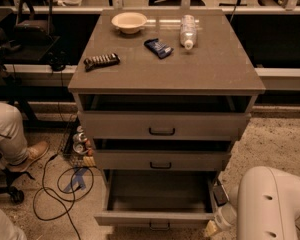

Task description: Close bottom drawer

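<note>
cabinet: a grey-brown cabinet (200,71) with three drawers is seen from the front and above, all three pulled out by differing amounts.
bottom drawer: the bottom drawer (140,218) is pulled furthest out, low in the view; its thin front panel is carried well forward of the other two fronts, and its small black handle is in full view above the lower edge.
bottom drawer contents: only a bare, dark floor is shown inside.
middle drawer: the middle drawer (160,160) is drawn out a little; its inside is lost in shadow.
top drawer: the top drawer (162,125) is also drawn out a little; a dark gap is left above its front, and what is in it cannot be told.
cabinet top: a pale bowl (129,21) is set at the back left; a clear bottle (188,31) is laid on its side to its right; a blue packet (158,47) is laid between them, nearer the front; a dark snack bar (101,60) is placed near the left edge.
bowl contents: nothing can be made out inside it.
arm: a bulky white arm (272,204) is brought in from the lower right corner, bent toward the cabinet.
gripper: the gripper (215,225) is held low, just beside the right end of the bottom drawer's front panel; contact with the panel cannot be told.
gripper state: it is shut; whether anything is grasped cannot be told.
floor: cables (55,184) are strewn left of the cabinet, near a seated person's shoe (32,154).
</note>
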`<state>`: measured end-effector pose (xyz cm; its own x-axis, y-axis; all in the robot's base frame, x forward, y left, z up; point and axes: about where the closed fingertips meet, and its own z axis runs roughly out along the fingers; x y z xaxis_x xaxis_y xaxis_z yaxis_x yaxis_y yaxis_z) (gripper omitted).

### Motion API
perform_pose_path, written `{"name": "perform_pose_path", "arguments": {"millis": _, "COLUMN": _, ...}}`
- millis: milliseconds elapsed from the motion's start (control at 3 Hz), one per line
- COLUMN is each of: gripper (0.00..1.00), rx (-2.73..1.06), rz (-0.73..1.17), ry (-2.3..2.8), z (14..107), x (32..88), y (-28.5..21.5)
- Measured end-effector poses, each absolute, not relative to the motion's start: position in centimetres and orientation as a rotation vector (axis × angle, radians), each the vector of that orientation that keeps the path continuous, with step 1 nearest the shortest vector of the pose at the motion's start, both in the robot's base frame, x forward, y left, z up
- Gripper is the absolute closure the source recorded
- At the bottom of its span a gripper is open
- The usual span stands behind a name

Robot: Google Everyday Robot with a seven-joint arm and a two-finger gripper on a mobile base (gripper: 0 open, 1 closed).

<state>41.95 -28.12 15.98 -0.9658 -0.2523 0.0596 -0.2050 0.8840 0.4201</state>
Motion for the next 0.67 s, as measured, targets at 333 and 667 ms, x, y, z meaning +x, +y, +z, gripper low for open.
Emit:
{"name": "perform_pose_path", "arguments": {"millis": 333, "gripper": 1.0, "rx": 0.301, "rz": -0.632, "ry": -3.063, "z": 15.22, "x": 44.7, "y": -27.12}}
{"name": "perform_pose_path", "arguments": {"millis": 667, "gripper": 1.0, "rx": 0.296, "rz": -0.614, "ry": -3.1, "z": 14.94, "x": 45.54, "y": -27.2}}
